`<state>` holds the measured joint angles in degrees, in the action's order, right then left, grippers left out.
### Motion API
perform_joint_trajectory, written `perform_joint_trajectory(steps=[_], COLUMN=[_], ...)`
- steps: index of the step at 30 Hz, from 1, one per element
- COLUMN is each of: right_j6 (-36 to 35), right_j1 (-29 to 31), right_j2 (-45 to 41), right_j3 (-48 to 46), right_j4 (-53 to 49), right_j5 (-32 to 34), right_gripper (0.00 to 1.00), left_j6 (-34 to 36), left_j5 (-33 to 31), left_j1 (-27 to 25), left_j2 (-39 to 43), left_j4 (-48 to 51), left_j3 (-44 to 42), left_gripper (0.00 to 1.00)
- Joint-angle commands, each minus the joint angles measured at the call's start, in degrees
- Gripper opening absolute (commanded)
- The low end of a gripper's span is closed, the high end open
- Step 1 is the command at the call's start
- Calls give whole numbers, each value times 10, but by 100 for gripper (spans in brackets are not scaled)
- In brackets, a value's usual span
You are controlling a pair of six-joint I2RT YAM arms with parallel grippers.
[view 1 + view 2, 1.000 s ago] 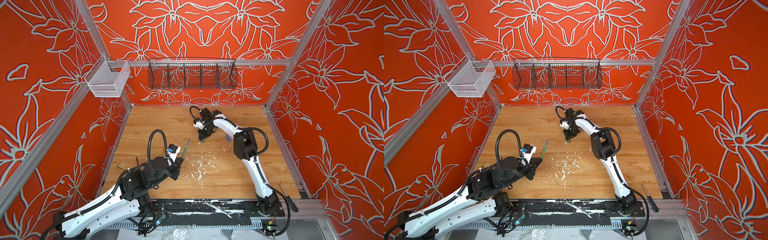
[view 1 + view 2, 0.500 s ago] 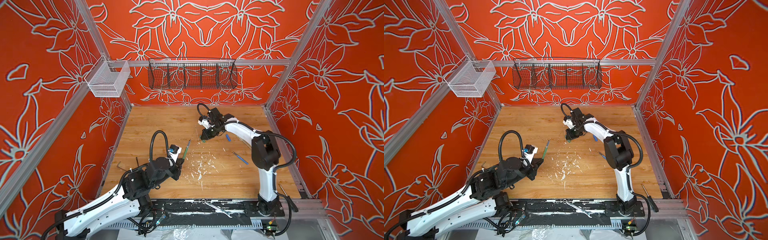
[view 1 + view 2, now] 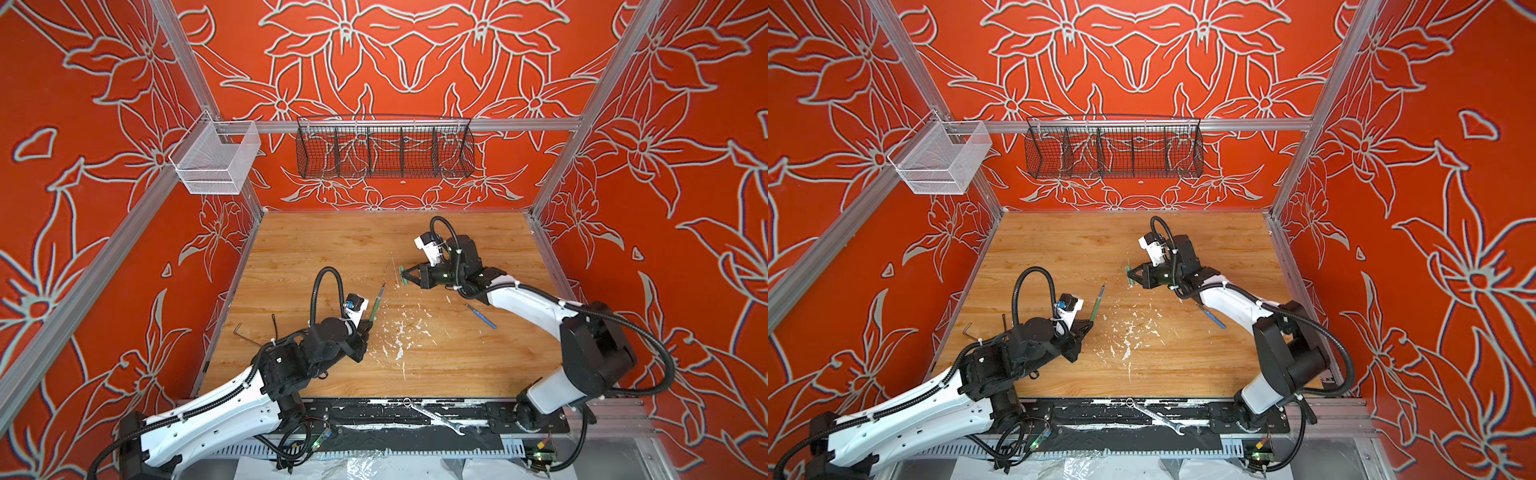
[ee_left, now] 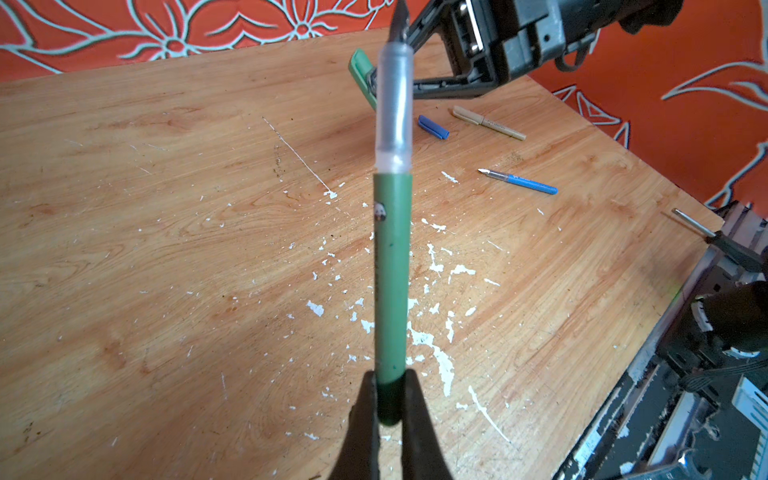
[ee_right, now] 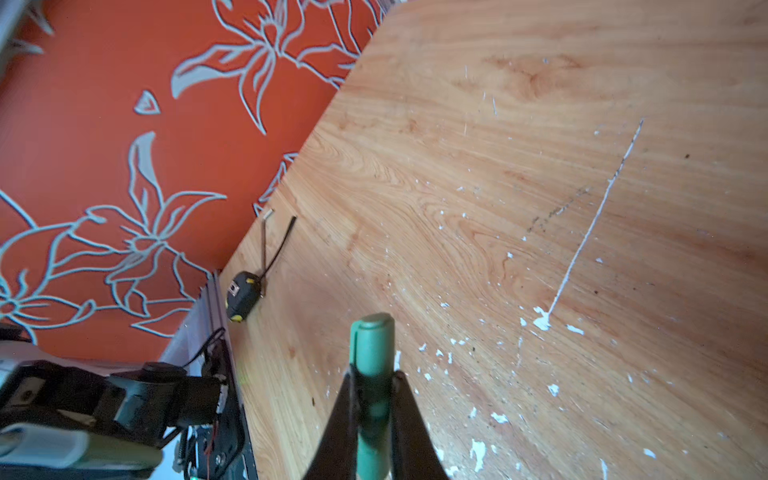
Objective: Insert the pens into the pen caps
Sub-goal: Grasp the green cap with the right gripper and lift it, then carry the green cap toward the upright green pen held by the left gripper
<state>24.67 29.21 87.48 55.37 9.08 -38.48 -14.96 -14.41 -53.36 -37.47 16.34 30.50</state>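
Clamping green pen point(image 4: 392, 270) by its tail in left jaws and green cap point(image 5: 371, 345) in right jaws, apart above worktop point(image 3: 332, 249); next, probably lining cap mouth with nib before pushing.

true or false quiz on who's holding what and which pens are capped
1. The left gripper has its jaws shut on the green pen. True.
2. The right gripper holds the blue cap. False: its jaws clamp the green cap; the blue cap lies on the table.
3. The green pen's tip sits inside the green cap. False: they are apart.
4. The blue pen lies uncapped on the table. True.
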Motion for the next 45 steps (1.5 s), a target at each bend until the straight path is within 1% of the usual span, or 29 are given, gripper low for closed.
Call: perform_joint_trajectory(steps=[1,8,12,16,18,20,22,24,26,28,31,35,40,45], right_j6=[59,80,69,61,51,44,44,51,62,70,61,27,7,12], right_j1=[-1,-1,0,2,6,12,15,18,19,23,34,63,84,88], right_j2=[-34,-87,-127,-164,-174,-176,-178,-178,-179,-179,-177,-178,-185,-187], right_j3=[-29,-64,-62,-67,-65,-63,-62,-59,-60,-61,-55,-47,-44,-50], right_j4=[124,194,186,187,182,182,190,201,217,229,224,205,210,225], right_j5=[-6,2,7,34,39,41,37,30,26,23,20,30,43,48], right_gripper=[8,8,8,6,6,6,5,6,6,6,6,5,5,5], left_j6=[22,76,92,107,115,127,121,90,61,45,50,49,48,46], left_j5=[3,12,0,-12,-15,19,79,140,226,280,300,332,330,318], left_j1=[-2,-2,-2,-2,-2,3,21,52,96,126,131,133,134,134], left_j2=[7,6,-16,-55,-76,-86,-80,-67,-53,-47,-45,-48,-37,-16], left_j4=[-73,-208,-273,-355,-364,-376,-376,-375,-380,-378,-372,-378,-361,-351], left_j3=[-26,-81,-94,-111,-103,-99,-96,-96,-102,-103,-100,-97,-91,-93], left_gripper=[0,0,0,0,0,0,0,0,0,0,0,0,0,0])
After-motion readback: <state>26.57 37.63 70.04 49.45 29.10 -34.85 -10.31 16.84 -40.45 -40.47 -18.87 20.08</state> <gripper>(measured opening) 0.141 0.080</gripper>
